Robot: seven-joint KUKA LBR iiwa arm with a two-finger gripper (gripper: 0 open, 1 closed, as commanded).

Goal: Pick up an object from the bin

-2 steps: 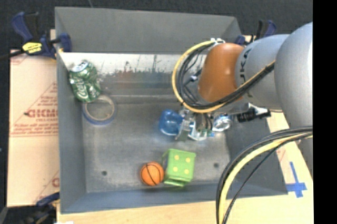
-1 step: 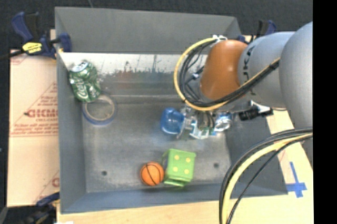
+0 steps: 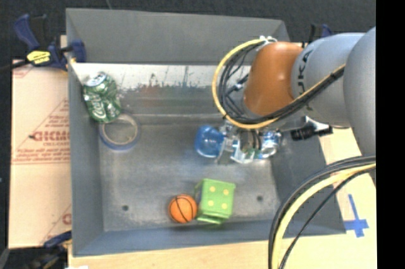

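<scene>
My gripper (image 3: 248, 149) is low in the right half of the bin, under the arm's orange cover. A translucent blue rounded thing (image 3: 206, 141) lies right against its left side; I cannot tell whether they touch. A green foam die (image 3: 216, 200) with yellow dots lies below the gripper near the front wall. A small orange basketball (image 3: 183, 208) rests against the die's left side.
A crushed green can (image 3: 101, 97) lies in the back left corner, with a pale blue tape roll (image 3: 119, 132) just in front of it. The arm and its cables cover the bin's right side.
</scene>
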